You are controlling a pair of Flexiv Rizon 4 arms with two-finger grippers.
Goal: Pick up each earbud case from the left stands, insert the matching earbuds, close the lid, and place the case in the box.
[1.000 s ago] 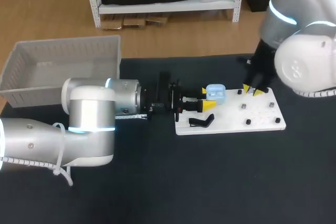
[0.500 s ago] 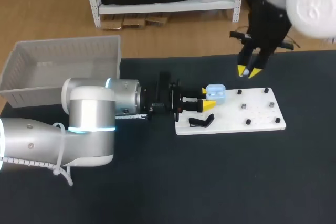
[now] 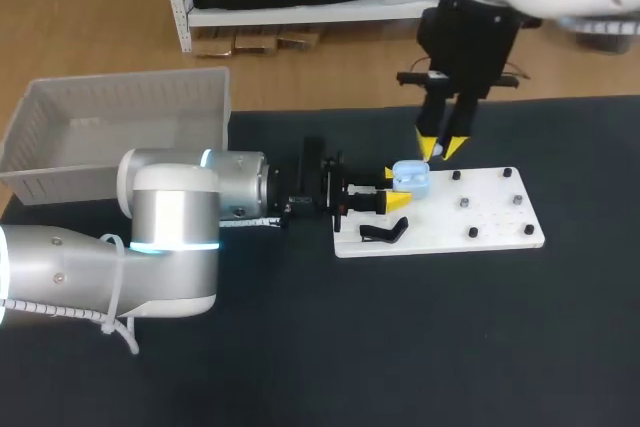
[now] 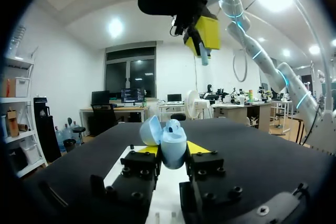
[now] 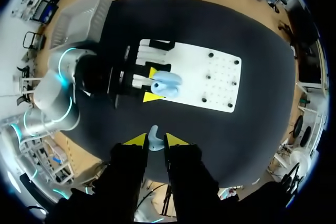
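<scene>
Since the earlier frames the right end effector has been lifted off the right part of the white board and carried up and towards the left, while the left arm and the case have been kept where they were. A small light blue earbud is pinched between the yellow tips of the right end effector, which is held in the air above the board, just beside and over the earbud case. In the left wrist view the earbud is seen sticking out below those tips, high above the case.

The left end effector is closed on the light blue case from two sides, and the case is held at the left end of the board with its lid swung open. A black bracket is seen lying on the board just beside the left fingers. The board rests on the dark table. The grey box is set at the table's far left corner, well apart from the board.
</scene>
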